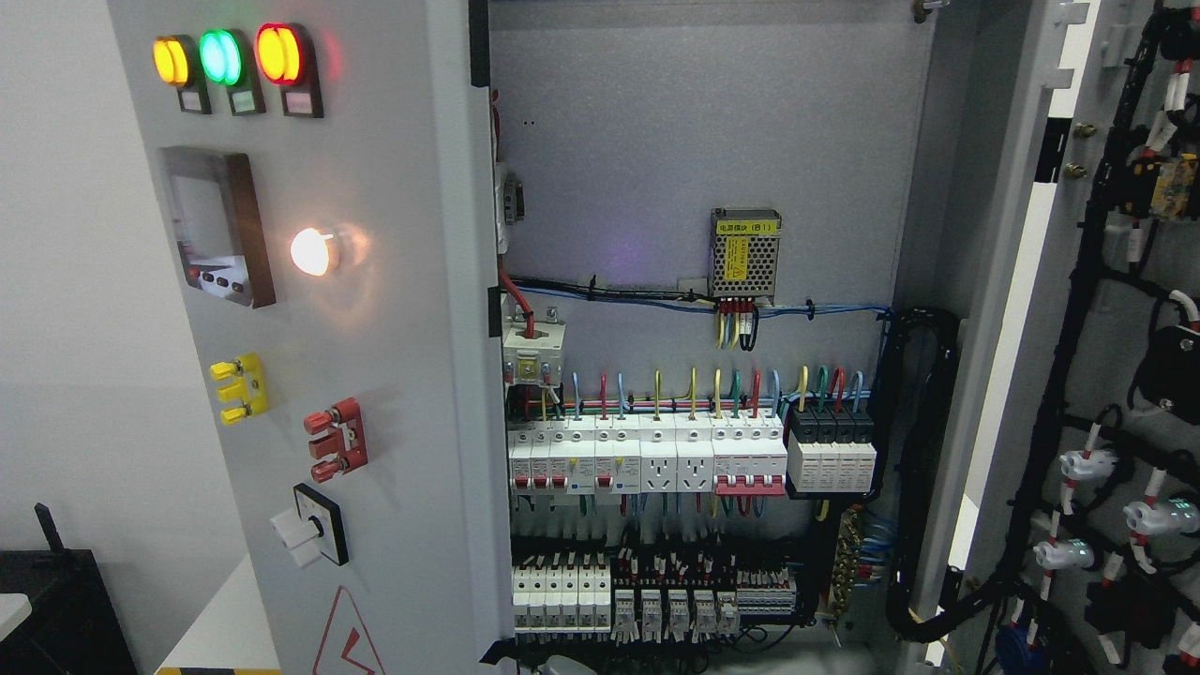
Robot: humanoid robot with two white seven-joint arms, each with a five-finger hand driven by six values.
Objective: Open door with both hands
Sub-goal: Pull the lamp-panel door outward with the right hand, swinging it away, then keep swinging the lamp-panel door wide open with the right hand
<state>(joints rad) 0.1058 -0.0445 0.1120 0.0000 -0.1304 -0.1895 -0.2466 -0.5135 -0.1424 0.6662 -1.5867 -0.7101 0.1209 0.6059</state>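
A grey electrical cabinet fills the head view. Its left door (375, 375) stands swung partly out toward me, its outer face showing amber, green and red lamps (225, 58), a small display (217, 225), a lit white lamp (312, 251) and a rotary switch (309, 536). The right door (1116, 394) hangs wide open, its inner face with black cable looms turned to me. Between them the interior (694, 469) shows rows of white breakers and coloured wires. Part of one of my grippers shows at the bottom edge.
A small power supply (745, 251) with a yellow label sits on the back panel. A thick black cable bundle (923, 469) runs down the cabinet's right inner edge. A dark box (56, 609) and a white table surface (220, 628) lie at the lower left.
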